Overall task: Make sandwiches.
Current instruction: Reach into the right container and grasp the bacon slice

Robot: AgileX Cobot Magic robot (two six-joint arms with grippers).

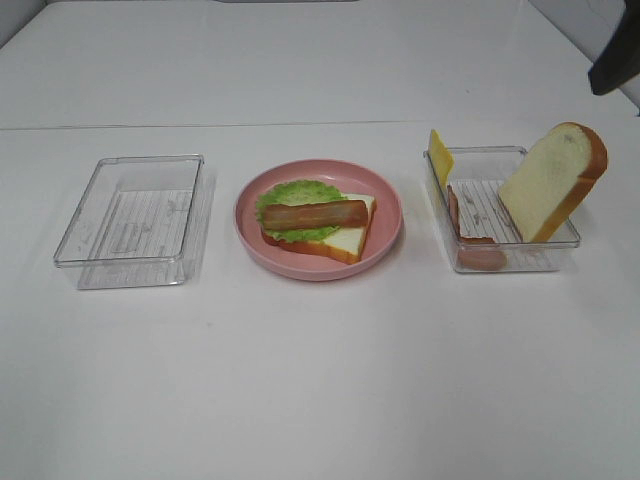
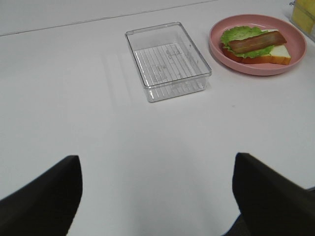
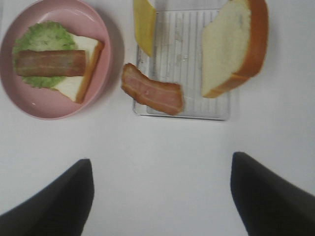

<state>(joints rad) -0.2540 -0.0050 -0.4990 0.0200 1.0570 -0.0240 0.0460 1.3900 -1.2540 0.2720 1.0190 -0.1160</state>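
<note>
The topless sandwich (image 1: 318,222) shows white bread (image 1: 350,240), green lettuce (image 1: 290,195), one bacon strip (image 1: 315,214).

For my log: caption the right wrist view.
Round pink plate with half-built toy sandwich beside clear plastic tray of bread, bacon, cheese.
</note>
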